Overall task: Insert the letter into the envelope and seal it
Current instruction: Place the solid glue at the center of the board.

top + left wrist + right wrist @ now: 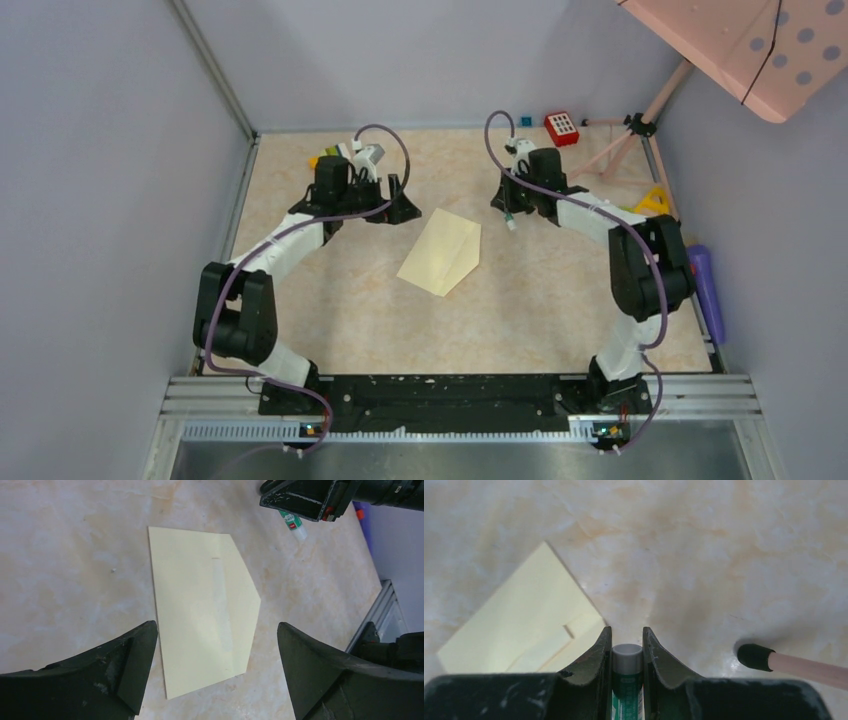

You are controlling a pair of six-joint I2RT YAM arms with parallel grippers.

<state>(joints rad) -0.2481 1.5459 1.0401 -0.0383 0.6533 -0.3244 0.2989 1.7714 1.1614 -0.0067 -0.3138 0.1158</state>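
Envelope [442, 252] lies flat on the surface [560, 300] just beside the wide-spread left tool [216, 626]. The right tool [626, 630], nearby, pinches a glue stick [627, 661].

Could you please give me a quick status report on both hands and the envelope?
Left hand open, near the envelope. Right hand shut on a glue stick. Envelope flat on the table, untouched, nothing on it.

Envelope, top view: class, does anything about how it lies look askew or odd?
Yes. The envelope lies flat but skewed, its edges at an angle to the table edges, and its pointed flap is open, not sealed. No damage shows.
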